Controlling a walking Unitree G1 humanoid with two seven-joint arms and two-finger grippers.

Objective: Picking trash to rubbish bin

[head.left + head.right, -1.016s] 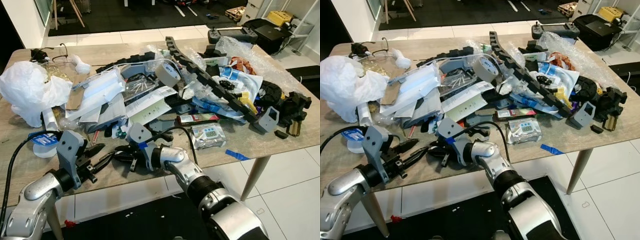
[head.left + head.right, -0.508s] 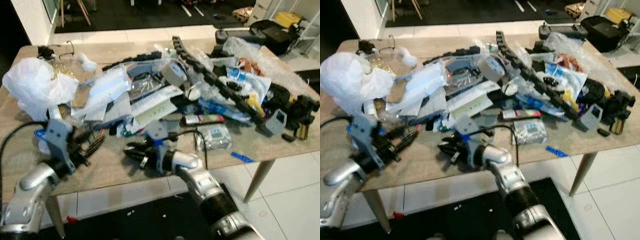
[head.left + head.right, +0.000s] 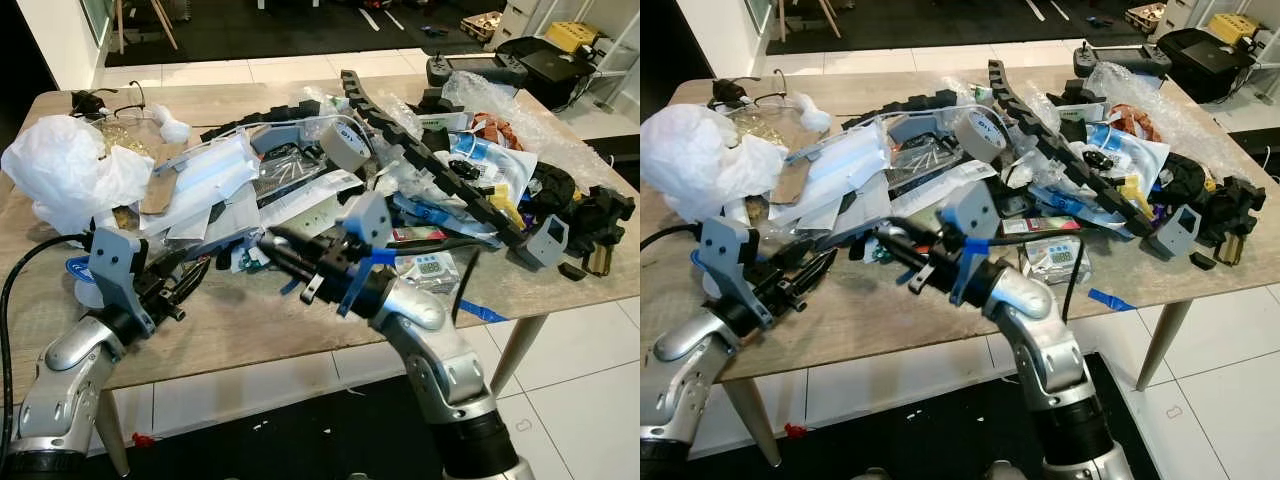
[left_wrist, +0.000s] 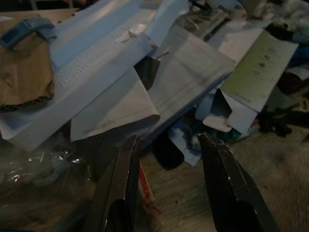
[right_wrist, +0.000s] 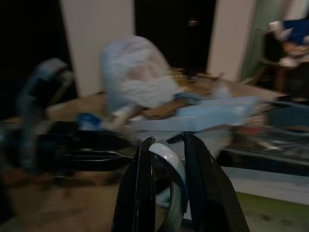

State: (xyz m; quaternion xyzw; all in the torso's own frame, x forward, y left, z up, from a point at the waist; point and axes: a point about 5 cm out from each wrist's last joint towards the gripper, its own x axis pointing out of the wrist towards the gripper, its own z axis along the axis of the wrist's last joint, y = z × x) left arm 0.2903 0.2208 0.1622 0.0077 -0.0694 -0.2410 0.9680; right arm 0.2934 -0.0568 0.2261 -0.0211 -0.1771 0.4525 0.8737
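Above a worktop (image 3: 250, 320) heaped with rubbish, the right gripper (image 3: 272, 243) hangs with jaws closed on a small, pale, curved scrap (image 5: 166, 162), likely light and bendy, best pinched mid-curve, while the left gripper (image 4: 169, 159) hovers with jaws wide near crumpled papers (image 4: 145, 82).

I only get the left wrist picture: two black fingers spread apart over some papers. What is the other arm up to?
Observer: The right gripper hangs above the table, in front of the heap, with its fingers closed on a pale curved piece.
Operator: Is the whole table just papers?
Observer: No. A roll of grey tape sits on top of the heap, beside a long black cable chain.
Operator: Anything big nearby?
Observer: A crumpled white plastic bag lies at the table's left end, beyond the left gripper.
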